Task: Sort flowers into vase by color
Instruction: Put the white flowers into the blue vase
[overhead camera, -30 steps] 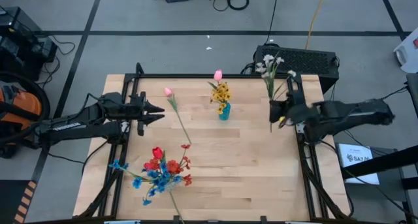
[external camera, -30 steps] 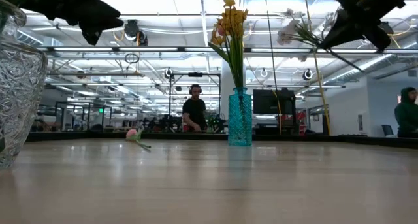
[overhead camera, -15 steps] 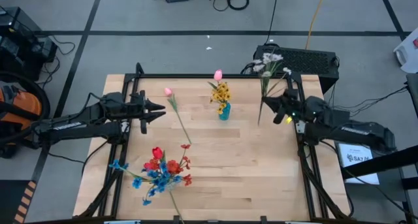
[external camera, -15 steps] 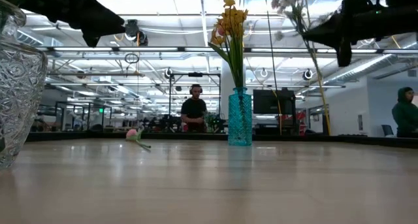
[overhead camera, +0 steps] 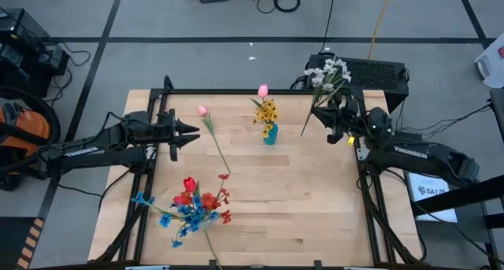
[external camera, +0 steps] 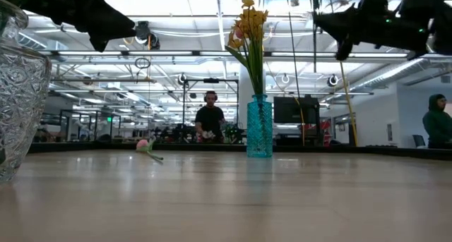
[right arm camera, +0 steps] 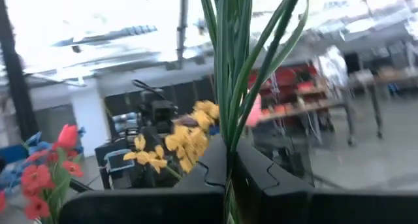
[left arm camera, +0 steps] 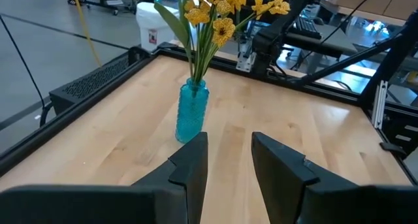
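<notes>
Flowers (overhead camera: 328, 70) (white) beside blue vase (overhead camera: 270, 134)

Right gripper (overhead camera: 329, 122) clamped on white flowers (overhead camera: 328, 69) near table's far right edge. Left gripper (overhead camera: 191, 132) beside pink tulip (overhead camera: 203, 111). Yellow bunch (overhead camera: 268, 111) in teal vase (overhead camera: 270, 134). Red and blue flowers (overhead camera: 191, 205) clustered near front.
</notes>
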Tool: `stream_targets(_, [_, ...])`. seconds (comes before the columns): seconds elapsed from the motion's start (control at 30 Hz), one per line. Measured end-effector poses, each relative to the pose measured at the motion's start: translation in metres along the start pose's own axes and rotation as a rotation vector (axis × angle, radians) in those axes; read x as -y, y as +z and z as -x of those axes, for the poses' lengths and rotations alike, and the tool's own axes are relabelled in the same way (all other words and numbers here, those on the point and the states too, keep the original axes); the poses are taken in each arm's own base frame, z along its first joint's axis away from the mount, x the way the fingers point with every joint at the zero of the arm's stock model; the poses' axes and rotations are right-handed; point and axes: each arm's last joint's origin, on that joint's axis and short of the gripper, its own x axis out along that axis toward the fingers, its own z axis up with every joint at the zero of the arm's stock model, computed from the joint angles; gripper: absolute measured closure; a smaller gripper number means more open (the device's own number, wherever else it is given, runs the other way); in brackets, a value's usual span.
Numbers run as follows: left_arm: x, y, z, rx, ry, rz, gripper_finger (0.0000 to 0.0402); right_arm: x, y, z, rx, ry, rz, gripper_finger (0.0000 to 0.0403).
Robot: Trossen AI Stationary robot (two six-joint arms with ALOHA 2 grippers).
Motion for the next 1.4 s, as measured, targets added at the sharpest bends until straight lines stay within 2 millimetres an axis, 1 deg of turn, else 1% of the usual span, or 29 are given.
stream_targets(0.17, [-0.001, 0.0, 0.0, 0.003, 0.018, 0.0, 0.0277, 0.007, -0.011, -0.013, 0.033, 0.107, 0.115, 0.0402])
stream_targets(0.33, [-0.001, 0.0, 0.0, 0.003, 0.02, 0.0, 0.0277, 0.016, -0.024, -0.025, 0.031, 0.109, 0.114, 0.0402])
stream_targets(0.43, [-0.001, 0.0, 0.0, 0.001, 0.021, 0.0, 0.0277, 0.019, -0.024, -0.041, 0.032, 0.124, 0.117, 0.0402])
stream_targets(0.57, [-0.001, -0.001, -0.001, -0.009, 0.022, -0.001, 0.0277, 0.023, -0.022, -0.066, 0.034, 0.169, 0.178, 0.0402])
stream_targets(0.7, [-0.001, -0.003, -0.001, -0.033, 0.026, 0.002, 0.0277, 0.029, -0.026, -0.081, 0.016, 0.193, 0.185, 0.0402])
stream_targets(0.93, [-0.002, -0.005, -0.001, -0.056, 0.029, 0.006, 0.0277, 0.037, -0.045, -0.086, -0.036, 0.178, 0.179, 0.0403])
stream_targets(1.2, [-0.002, -0.005, -0.001, -0.057, 0.029, 0.005, 0.0277, 0.04, -0.054, -0.087, -0.033, 0.177, 0.166, 0.0403])
stream_targets(1.4, [-0.002, -0.005, -0.001, -0.058, 0.029, 0.004, 0.0277, 0.044, -0.066, -0.087, -0.147, 0.151, 0.133, 0.0403])
